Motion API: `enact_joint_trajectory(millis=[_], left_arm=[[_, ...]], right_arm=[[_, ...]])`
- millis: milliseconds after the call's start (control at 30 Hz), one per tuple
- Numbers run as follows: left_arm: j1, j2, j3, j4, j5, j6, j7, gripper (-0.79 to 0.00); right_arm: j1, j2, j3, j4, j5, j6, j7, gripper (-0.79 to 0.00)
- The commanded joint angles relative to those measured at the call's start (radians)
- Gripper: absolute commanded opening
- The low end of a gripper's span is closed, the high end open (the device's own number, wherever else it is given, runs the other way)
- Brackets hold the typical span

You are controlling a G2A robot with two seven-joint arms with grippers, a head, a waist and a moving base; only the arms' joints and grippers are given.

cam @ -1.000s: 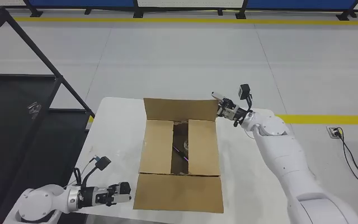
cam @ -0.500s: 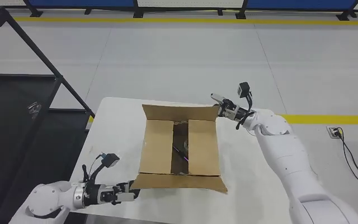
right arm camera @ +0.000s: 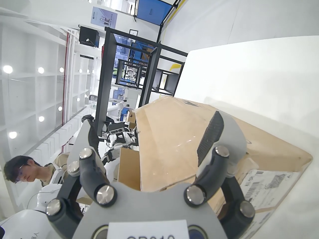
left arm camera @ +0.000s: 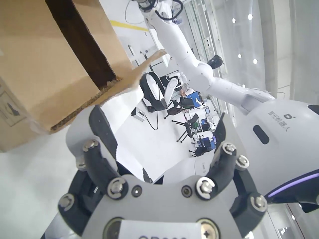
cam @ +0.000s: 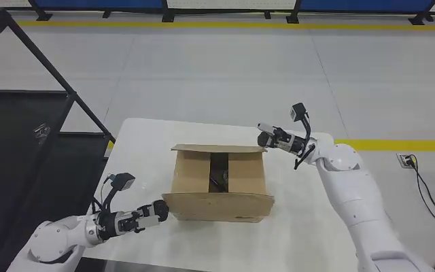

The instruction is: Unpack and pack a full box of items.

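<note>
While the white table (cam: 136, 146) bears it near the middle, the cardboard box (cam: 194, 178) sits upright with its two inner flaps folded down over the top. A dark slot (cam: 219, 178) runs between them, and what lies inside is too dim to make out. The near flap (cam: 217, 207), on the robot's side, stands up from the box's edge and leans a little inward. The far flap (cam: 217, 148) stands close to upright on the opposite edge. The left gripper (cam: 162, 209) is at the left corner of the near flap with its jaws spread wide and nothing between them, and one fingertip (left arm camera: 98, 125) sits just under the flap's torn corner edge. The right gripper (cam: 261, 139) is at the right corner of the far flap, also released. That flap's corner lies between its spread fingers, with one ribbed pad (right arm camera: 211, 133) against the cardboard and the other finger well off it.
</note>
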Motion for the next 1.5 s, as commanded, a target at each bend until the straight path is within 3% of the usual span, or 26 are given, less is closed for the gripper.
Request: enact_joint_trajectory(millis=[0, 100, 833, 1200, 1467], left_arm=[[-0.004, -0.003, 0.007, -0.013, 0.017, 0.018, 0.036, 0.0], [-0.013, -0.005, 0.011, -0.024, 0.061, 0.039, 0.08, 0.0], [-0.019, -0.007, 0.014, -0.033, 0.099, 0.053, 0.102, 0.0], [0.0, -0.018, 0.013, -0.059, 0.091, 0.079, 0.228, 0.0], [-0.057, -0.035, 0.072, -0.024, 0.102, 0.128, 0.296, 0.0]], right_arm=[[-0.029, 0.008, 0.005, -0.062, -0.025, 0.027, -0.018, 0.0], [-0.073, 0.016, 0.003, -0.157, -0.058, 0.107, -0.039, 0.0], [-0.073, 0.016, 0.003, -0.157, -0.058, 0.107, -0.039, 0.0], [-0.13, 0.034, 0.01, -0.257, -0.042, 0.132, 0.0, 0.0], [-0.152, 0.044, -0.002, -0.325, -0.048, 0.213, 0.006, 0.0]])
